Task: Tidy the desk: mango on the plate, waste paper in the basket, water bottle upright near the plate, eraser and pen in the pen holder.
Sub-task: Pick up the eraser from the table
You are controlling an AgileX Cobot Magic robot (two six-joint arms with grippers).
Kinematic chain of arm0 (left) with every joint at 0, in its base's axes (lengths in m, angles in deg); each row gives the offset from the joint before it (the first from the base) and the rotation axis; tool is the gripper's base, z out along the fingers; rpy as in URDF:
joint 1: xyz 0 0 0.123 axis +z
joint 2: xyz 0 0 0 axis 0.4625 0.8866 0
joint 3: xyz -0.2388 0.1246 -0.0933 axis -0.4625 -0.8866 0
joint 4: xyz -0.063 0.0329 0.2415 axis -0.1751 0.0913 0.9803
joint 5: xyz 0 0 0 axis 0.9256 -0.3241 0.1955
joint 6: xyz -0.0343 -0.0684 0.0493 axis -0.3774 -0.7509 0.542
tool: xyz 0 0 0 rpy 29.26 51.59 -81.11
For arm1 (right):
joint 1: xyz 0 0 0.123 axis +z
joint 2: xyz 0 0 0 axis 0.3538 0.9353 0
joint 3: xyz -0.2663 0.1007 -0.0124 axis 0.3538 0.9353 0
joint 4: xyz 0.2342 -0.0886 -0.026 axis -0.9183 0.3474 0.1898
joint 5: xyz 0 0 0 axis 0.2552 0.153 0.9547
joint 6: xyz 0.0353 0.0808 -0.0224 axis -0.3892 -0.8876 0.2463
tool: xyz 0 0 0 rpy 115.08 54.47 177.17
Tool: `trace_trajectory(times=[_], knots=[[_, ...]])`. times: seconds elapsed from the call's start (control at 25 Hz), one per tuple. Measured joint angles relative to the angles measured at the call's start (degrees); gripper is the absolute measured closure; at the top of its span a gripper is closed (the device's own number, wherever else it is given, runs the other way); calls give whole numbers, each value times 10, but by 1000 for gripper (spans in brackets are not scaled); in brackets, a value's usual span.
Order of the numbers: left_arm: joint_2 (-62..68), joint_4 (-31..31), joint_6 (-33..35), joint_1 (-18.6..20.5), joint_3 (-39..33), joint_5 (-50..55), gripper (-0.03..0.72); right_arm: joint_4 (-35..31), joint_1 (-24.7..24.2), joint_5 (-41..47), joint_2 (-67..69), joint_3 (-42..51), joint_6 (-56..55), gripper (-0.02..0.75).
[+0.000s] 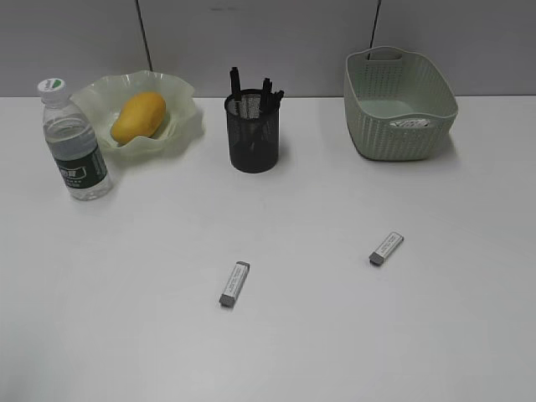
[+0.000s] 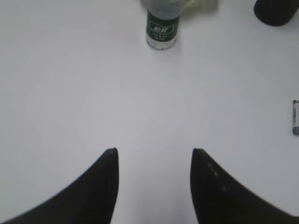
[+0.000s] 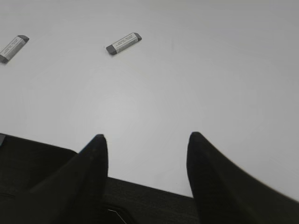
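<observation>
The mango (image 1: 138, 116) lies on the pale green ruffled plate (image 1: 180, 126) at the back left. The water bottle (image 1: 74, 142) stands upright just left of the plate; it also shows in the left wrist view (image 2: 162, 25). The black mesh pen holder (image 1: 252, 132) holds pens and shows at a corner of the left wrist view (image 2: 275, 11). Waste paper (image 1: 410, 123) lies in the green basket (image 1: 400, 105). Two erasers lie on the desk (image 1: 100, 318): one (image 1: 234, 284) (image 3: 14, 46) (image 2: 295, 116), another (image 1: 386, 248) (image 3: 124, 43). My left gripper (image 2: 154, 151) and right gripper (image 3: 145, 136) are open, empty, and out of the exterior view.
The desk's near edge and a dark surface (image 3: 140, 200) below it lie under my right gripper. A grey wall (image 1: 268, 42) stands behind the desk.
</observation>
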Motion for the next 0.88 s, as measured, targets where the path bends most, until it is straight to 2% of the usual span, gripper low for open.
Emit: trace_trajectory(times=[0.24, 0.48, 0.88], knots=[[-94, 0, 0, 0, -22, 9, 307, 0, 0, -3, 0, 0, -1, 302], [-106, -2, 0, 0, -37, 21, 352, 0, 0, -31, 25, 0, -9, 302], [-106, -18, 27, 0, -54, 62, 371, 0, 0, -162, 263, -2, -103, 302]])
